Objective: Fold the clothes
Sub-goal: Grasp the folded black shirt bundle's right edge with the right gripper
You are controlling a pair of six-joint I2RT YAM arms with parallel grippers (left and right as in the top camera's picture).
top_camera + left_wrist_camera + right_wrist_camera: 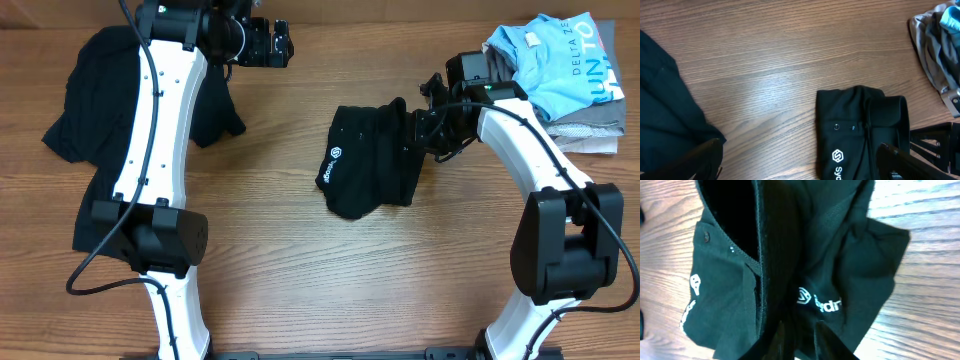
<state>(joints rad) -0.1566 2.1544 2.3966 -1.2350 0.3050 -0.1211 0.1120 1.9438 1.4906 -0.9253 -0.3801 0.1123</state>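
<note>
A folded black shirt point(368, 165) with a small white logo lies mid-table. It also shows in the left wrist view point(860, 125) and fills the right wrist view point(830, 265). My right gripper point(420, 125) is slightly open over this shirt's right edge, with no fabric pinched between the fingers point(802, 337). A second black shirt point(90, 90) lies spread and rumpled at the far left, partly under my left arm; its edge shows in the left wrist view point(665, 115). My left gripper point(272, 45) is open and empty point(800, 167), above bare table at the back, apart from both shirts.
A light-blue shirt with white lettering point(560, 60) lies on folded grey and beige shirts point(590, 130) at the back right corner. The grey one shows in the left wrist view point(932, 50). The wooden table point(300, 260) is bare in front.
</note>
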